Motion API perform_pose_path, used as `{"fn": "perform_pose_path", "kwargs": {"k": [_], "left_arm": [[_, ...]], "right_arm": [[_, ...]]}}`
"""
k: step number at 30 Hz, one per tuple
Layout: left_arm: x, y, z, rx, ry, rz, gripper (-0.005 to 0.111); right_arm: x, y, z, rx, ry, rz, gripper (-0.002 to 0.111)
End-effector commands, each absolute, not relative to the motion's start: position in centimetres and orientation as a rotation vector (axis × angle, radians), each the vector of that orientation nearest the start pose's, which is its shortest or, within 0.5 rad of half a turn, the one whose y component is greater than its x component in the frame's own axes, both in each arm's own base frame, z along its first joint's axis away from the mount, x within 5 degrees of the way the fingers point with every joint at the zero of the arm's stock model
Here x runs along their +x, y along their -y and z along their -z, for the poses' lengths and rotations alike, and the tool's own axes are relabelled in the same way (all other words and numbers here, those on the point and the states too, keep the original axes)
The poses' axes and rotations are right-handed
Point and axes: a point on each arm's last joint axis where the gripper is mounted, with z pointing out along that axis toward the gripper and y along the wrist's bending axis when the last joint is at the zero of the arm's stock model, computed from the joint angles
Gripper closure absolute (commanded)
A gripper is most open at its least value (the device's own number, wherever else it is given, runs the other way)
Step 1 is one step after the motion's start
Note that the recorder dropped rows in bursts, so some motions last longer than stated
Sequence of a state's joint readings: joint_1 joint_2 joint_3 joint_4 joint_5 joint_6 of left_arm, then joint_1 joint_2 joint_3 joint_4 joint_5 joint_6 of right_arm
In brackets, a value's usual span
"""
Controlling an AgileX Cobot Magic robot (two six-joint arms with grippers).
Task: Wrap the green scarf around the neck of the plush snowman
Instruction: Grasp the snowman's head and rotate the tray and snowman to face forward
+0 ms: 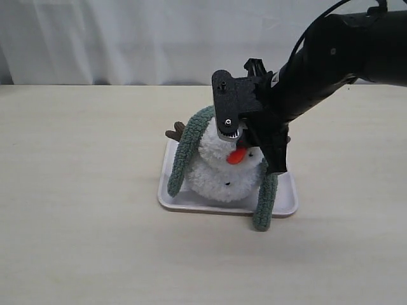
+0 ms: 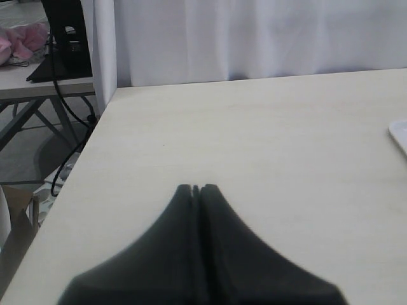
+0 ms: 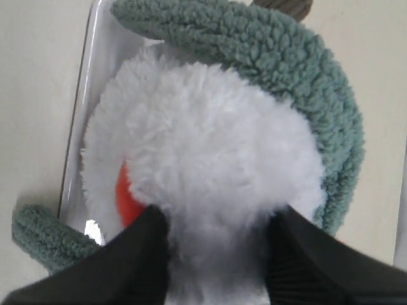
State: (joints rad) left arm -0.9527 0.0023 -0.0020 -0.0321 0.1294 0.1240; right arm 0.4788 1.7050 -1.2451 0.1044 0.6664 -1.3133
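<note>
Scarf [image 1: 187, 149] looped behind snowman's [image 1: 219, 175] neck on the tray [image 1: 191, 202], both ends hanging frontward, uncrossed. Right pincer [image 1: 251, 145] directly above, jaws astride the head; gripping or merely touching, cannot tell. Left pincer [image 2: 196, 189] closed, well apart over bare desk [image 2: 254, 127].

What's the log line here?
right gripper: gripping plush snowman head | left gripper: shut, aside | green scarf: draped behind snowman, ends uncrossed

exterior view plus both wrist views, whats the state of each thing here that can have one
white tray: flat on the table, occupied
plush snowman: upright in the tray, head clamped
green scarf: draped behind it, ends hanging each side, uncrossed
left gripper: shut, empty
right gripper: closed on the snowman's head
</note>
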Motion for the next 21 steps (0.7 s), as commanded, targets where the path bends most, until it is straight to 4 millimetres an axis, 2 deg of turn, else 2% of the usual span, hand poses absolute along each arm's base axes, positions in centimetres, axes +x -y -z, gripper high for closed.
{"fn": "perform_pose_path", "kwargs": {"k": [1, 4, 6, 9, 10, 11, 12, 13, 14, 16, 21], "left_arm": [[3.2, 4.6, -20.4, 0.805, -1.41, 0.685, 0.107], [3.2, 4.6, -20.4, 0.805, -1.41, 0.685, 0.107], [3.2, 4.6, -20.4, 0.805, -1.41, 0.685, 0.107], [3.2, 4.6, -20.4, 0.805, -1.41, 0.685, 0.107], [3.2, 4.6, -20.4, 0.805, -1.41, 0.685, 0.107], [3.2, 4.6, -20.4, 0.805, -1.41, 0.685, 0.107], [3.2, 4.6, -20.4, 0.805, -1.41, 0.685, 0.107], [3.2, 4.6, -20.4, 0.805, -1.41, 0.685, 0.107], [3.2, 4.6, -20.4, 0.805, -1.41, 0.685, 0.107], [3.2, 4.6, -20.4, 0.805, -1.41, 0.685, 0.107], [3.2, 4.6, -20.4, 0.805, -1.41, 0.685, 0.107]], "right_arm": [[31.7, -17.1, -25.7, -1.92, -1.729, 0.19, 0.045], [31.2, -16.8, -27.1, -1.818, -1.784, 0.17, 0.04], [30.5, -16.5, -28.9, -1.652, -1.862, 0.126, 0.041], [29.4, -16.4, -31.1, -1.29, -2.039, -0.078, 0.041], [29.0, -16.4, -32.1, -1.109, -2.123, -0.181, 0.041], [28.9, -16.4, -32.7, -1.016, -2.165, -0.23, 0.045], [28.7, -16.5, -33.3, -0.922, -2.214, -0.288, 0.056], [28.6, -16.6, -33.6, -0.888, -2.24, -0.323, 0.067], [28.5, -16.7, -33.9, -0.896, -2.254, -0.347, 0.086], [28.7, -17.0, -33.9, -0.881, -2.259, -0.385, 0.105], [30.3, -18.3, -32.7, -0.768, -2.242, -0.483, 0.104]]}}
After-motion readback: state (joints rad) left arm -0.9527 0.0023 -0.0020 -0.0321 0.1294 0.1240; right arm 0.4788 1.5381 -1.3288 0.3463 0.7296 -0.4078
